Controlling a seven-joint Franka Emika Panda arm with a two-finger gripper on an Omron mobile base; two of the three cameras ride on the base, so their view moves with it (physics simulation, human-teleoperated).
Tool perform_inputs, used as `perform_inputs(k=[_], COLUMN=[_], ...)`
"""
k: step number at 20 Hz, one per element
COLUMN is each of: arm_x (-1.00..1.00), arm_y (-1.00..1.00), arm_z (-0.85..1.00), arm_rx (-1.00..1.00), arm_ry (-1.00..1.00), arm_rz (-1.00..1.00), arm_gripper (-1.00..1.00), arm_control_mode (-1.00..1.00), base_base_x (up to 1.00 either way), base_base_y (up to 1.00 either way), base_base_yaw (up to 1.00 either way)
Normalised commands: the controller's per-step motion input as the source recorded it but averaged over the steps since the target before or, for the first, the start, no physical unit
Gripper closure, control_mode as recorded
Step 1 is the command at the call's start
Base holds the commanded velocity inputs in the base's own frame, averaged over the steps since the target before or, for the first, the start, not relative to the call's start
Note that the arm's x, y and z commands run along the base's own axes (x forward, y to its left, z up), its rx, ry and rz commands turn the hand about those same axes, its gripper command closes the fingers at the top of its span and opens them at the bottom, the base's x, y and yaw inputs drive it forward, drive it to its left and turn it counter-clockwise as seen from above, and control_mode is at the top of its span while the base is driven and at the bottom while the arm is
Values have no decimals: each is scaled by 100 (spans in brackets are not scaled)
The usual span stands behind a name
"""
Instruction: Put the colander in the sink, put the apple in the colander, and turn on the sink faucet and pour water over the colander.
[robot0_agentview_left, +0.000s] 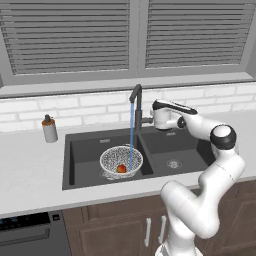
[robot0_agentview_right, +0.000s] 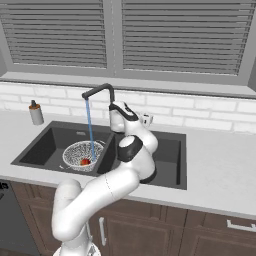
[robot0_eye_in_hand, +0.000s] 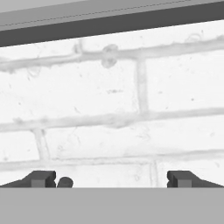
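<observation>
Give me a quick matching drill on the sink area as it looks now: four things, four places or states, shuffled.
1 apple
2 colander
3 water
4 gripper

a open, facing the tiled wall
b lying inside the colander
c sitting in the left sink basin
d falling from the sink faucet into the colander

Pairs: 1-b, 2-c, 3-d, 4-a

apple (robot0_agentview_left: 121, 169) in colander (robot0_agentview_left: 121, 160), colander in left basin of sink (robot0_agentview_left: 90, 145) set in surface (robot0_agentview_left: 30, 165), water (robot0_agentview_left: 132, 135) falling from sink faucet (robot0_agentview_left: 136, 102) into colander, soap dispenser (robot0_agentview_left: 49, 129) on surface left of sink, window (robot0_agentview_left: 125, 35) behind.
</observation>
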Motion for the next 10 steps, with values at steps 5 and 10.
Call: perform_inputs(k=[5,10], arm_x=[0,0], arm_y=[-48,-29], arm_z=[0,0], arm_rx=[1,0], arm_ry=[1,0], arm_rz=[0,0], arm_gripper=[-100,-100], arm_control_mode=[-100,-100], base_base_x=[0,0], base_base_y=[0,0], base_base_yaw=[0,0])
